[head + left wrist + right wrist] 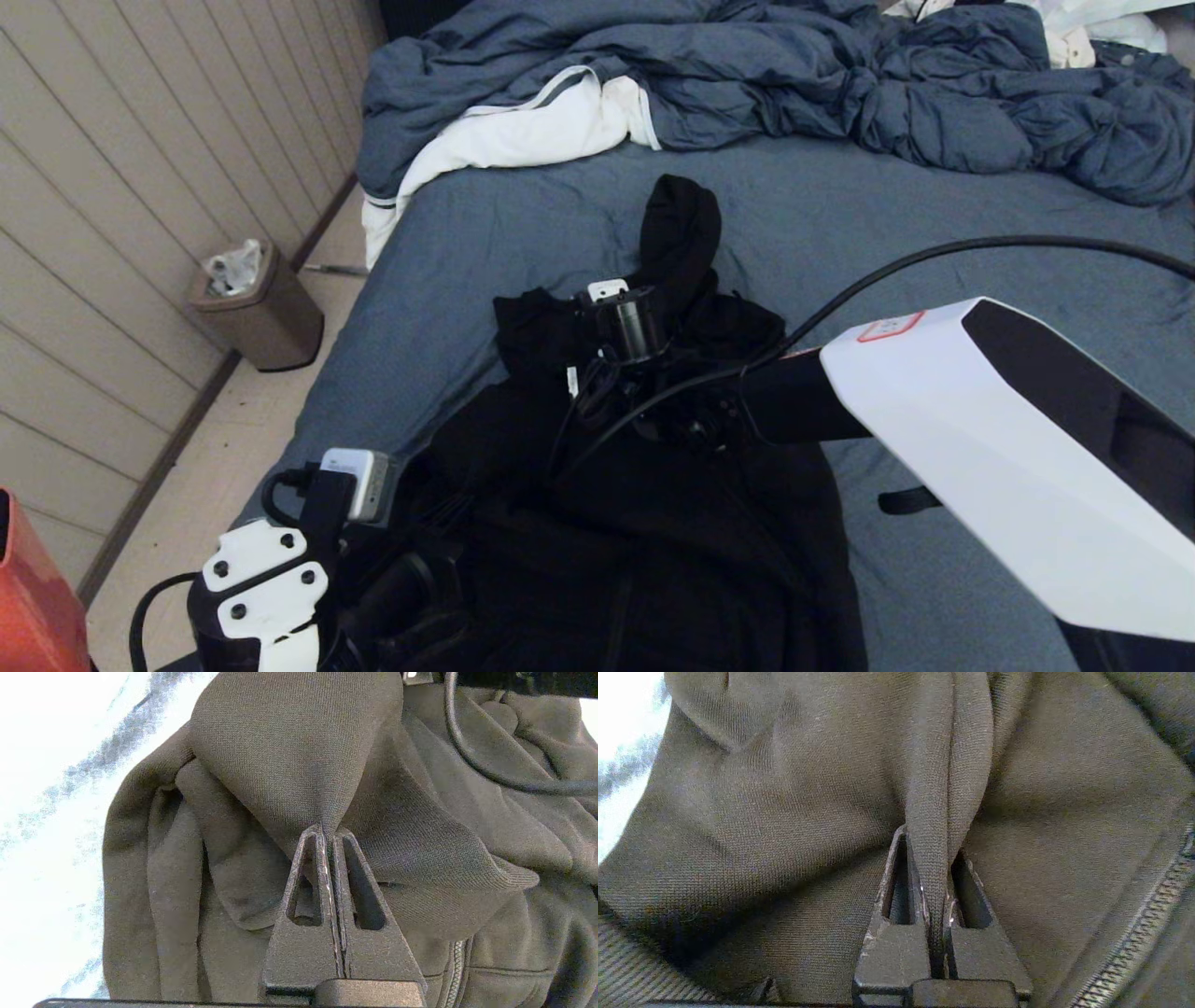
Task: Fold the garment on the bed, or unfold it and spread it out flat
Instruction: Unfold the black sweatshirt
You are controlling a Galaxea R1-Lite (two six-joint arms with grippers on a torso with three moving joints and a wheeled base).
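Note:
The black hoodie lies bunched on the bed's blue-grey sheet, its pointed hood towards the far side. My left arm enters at the near left edge of the hoodie. In the left wrist view my left gripper is shut on a raised fold of the hoodie, beside the zipper. My right arm reaches over the hoodie's upper part below the hood. There my right gripper is shut on a narrow pleat of the hoodie, with the zipper nearby.
A rumpled blue-grey comforter and a white cloth lie along the far side of the bed. A brown waste bin stands on the floor by the panelled wall at the left. An orange object shows at the bottom left corner.

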